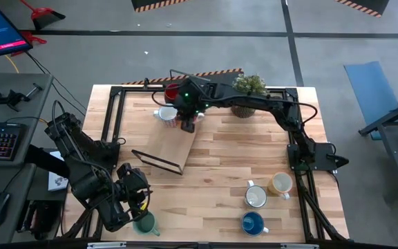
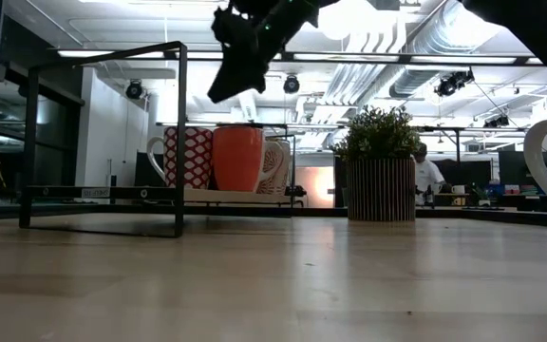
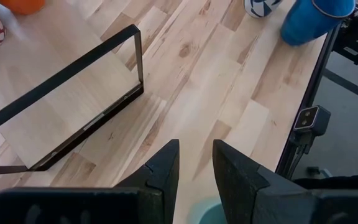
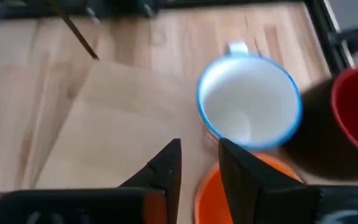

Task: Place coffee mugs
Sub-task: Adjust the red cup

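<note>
Four mugs stand at the far end of a pale board [image 1: 173,142] inside a black wire frame [image 2: 179,133]: a dark red one [image 1: 173,92], a white one, an orange one and a white one [image 1: 165,114] with a red pattern. My right gripper [image 4: 199,146] hovers just above the orange mug [image 2: 238,157], its fingers a narrow gap apart and touching nothing. At the near right stand a white mug [image 1: 256,197], a tan mug [image 1: 280,183] and a blue mug [image 1: 253,223]. A teal-green mug [image 1: 146,223] sits at the near left edge, by my left gripper [image 3: 196,144], which waits there slightly open.
A potted green plant [image 1: 247,93] stands at the far edge, right of the mugs on the board. The black frame's low near bar [image 3: 73,134] crosses the table's middle left. Bare wood lies in the table's middle [image 1: 233,149]. A person [image 2: 428,176] shows far behind the table.
</note>
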You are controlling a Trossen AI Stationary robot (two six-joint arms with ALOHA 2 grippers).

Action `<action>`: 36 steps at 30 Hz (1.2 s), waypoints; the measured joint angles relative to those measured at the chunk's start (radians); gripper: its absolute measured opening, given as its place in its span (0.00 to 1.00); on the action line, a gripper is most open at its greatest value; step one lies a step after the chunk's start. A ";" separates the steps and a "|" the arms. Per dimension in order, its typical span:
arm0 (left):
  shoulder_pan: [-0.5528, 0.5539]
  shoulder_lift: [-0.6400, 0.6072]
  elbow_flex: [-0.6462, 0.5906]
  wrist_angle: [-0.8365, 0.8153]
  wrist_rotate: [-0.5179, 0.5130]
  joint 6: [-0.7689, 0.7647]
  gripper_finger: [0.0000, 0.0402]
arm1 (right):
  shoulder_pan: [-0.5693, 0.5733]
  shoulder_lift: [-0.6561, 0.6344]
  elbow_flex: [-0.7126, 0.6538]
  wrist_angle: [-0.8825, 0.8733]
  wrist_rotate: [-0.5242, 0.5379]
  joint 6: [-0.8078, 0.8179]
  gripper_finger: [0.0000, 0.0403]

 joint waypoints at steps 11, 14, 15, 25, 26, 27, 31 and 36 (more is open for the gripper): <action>0.000 0.000 0.000 0.000 -0.002 0.000 0.22 | 0.017 0.053 -0.009 0.070 -0.076 0.000 0.19; 0.000 -0.001 0.000 0.001 -0.002 0.000 0.22 | 0.024 0.081 -0.009 0.080 -0.080 0.000 0.19; 0.000 -0.001 0.000 -0.001 -0.002 -0.001 0.22 | 0.027 0.086 -0.009 0.084 -0.080 0.000 0.19; 0.000 -0.001 0.000 0.003 -0.002 -0.002 0.22 | 0.018 0.095 -0.009 0.113 -0.079 -0.004 0.19; 0.000 -0.001 0.000 0.003 -0.002 -0.002 0.22 | 0.016 0.095 -0.009 0.110 -0.079 -0.004 0.19; 0.000 -0.001 0.000 0.003 -0.002 -0.002 0.22 | 0.014 0.095 -0.009 0.110 -0.080 -0.004 0.19; 0.000 -0.001 0.000 0.003 -0.002 -0.002 0.22 | 0.013 0.095 -0.009 0.110 -0.083 -0.005 0.19; 0.000 -0.001 0.000 0.003 -0.002 -0.002 0.22 | 0.010 0.100 -0.009 0.107 -0.086 -0.001 0.19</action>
